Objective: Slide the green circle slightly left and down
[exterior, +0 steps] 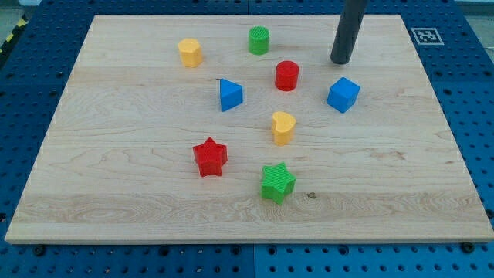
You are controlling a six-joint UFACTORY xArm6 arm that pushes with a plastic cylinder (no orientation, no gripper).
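The green circle (259, 40) stands near the view's top, a little right of centre. My tip (341, 60) rests on the board well to its right and slightly lower, just above the blue cube (343, 94). The red circle (287, 76) lies between them, below and to the right of the green circle. My tip touches no block.
A yellow block (190, 52) sits left of the green circle. A blue triangle (230, 95), a yellow heart (283, 127), a red star (210, 157) and a green star (277, 182) lie lower on the wooden board (116, 193). A marker tag (427, 35) is at the top right.
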